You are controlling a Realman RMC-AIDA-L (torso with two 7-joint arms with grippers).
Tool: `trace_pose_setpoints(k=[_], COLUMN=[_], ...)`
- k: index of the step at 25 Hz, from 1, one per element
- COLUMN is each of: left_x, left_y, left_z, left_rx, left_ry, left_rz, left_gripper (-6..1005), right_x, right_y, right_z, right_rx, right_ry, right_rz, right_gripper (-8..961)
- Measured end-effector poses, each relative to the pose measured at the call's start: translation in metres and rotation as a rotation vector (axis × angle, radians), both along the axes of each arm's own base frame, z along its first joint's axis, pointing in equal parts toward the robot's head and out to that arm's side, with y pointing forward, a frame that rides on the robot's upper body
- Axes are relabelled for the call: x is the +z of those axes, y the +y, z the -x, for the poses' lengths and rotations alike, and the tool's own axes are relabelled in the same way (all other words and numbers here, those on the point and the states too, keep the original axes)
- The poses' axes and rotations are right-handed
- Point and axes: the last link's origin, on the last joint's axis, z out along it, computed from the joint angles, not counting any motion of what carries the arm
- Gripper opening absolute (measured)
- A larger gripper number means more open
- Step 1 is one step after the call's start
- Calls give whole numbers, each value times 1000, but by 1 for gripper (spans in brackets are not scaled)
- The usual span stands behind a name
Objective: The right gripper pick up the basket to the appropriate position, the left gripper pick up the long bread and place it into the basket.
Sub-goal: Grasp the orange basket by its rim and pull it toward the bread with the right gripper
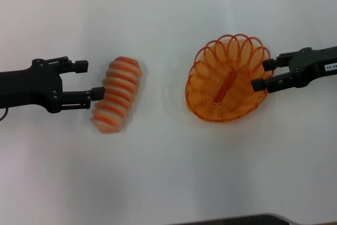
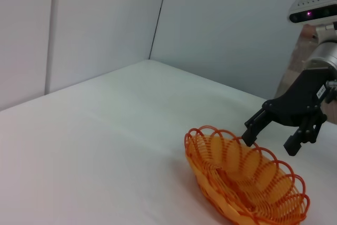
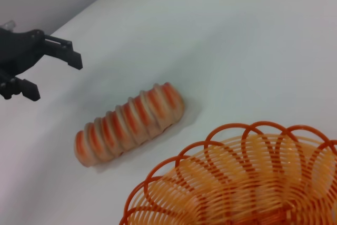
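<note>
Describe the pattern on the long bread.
The long bread has alternating orange and cream ridged stripes, clearest in the right wrist view.

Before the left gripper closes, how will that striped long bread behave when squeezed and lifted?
The long bread looks soft and ridged, so it will probably dent between the open fingers of the left gripper. Its rounded shape, lying loose on the table, suggests it may roll if nudged. Gripped mid-length, it would likely sag only a little.

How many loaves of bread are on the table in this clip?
1. The long bread lies on the table, apart from the basket, with the left end effector open beside it. Nothing appears hidden inside the basket's mesh.
</note>
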Motion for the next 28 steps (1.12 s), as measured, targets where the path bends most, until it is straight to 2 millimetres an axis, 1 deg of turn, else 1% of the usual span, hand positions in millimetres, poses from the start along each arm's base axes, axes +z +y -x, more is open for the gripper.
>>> trace_pose_setpoints(k=[12,15,19,22,25,28], left_x=[4,6,6,7,8,8], left_y=[1,1,1,2,2,2], left_z=[-6,-7,-8,-8,-8,-9], left_rx=[-19,-26,-28,-29,-33,-35], left_ry=[-16,-16,-16,-13,-10,-12], left_rz=[4,5,4,0,-5,-4], left_gripper=[827,827,828,828,828,828], right_x=[1,6,24,37,38,29], right_y=[4,9,28,47,62,72], right_z=[4,6,19,33,44,54], right_rx=[-16,-42,-79,-108,-123,-123], right_ry=[13,9,-21,-116,-254,-349], right_rz=[-7,-4,2,5,21,47], right_gripper=[900,894,886,880,874,868])
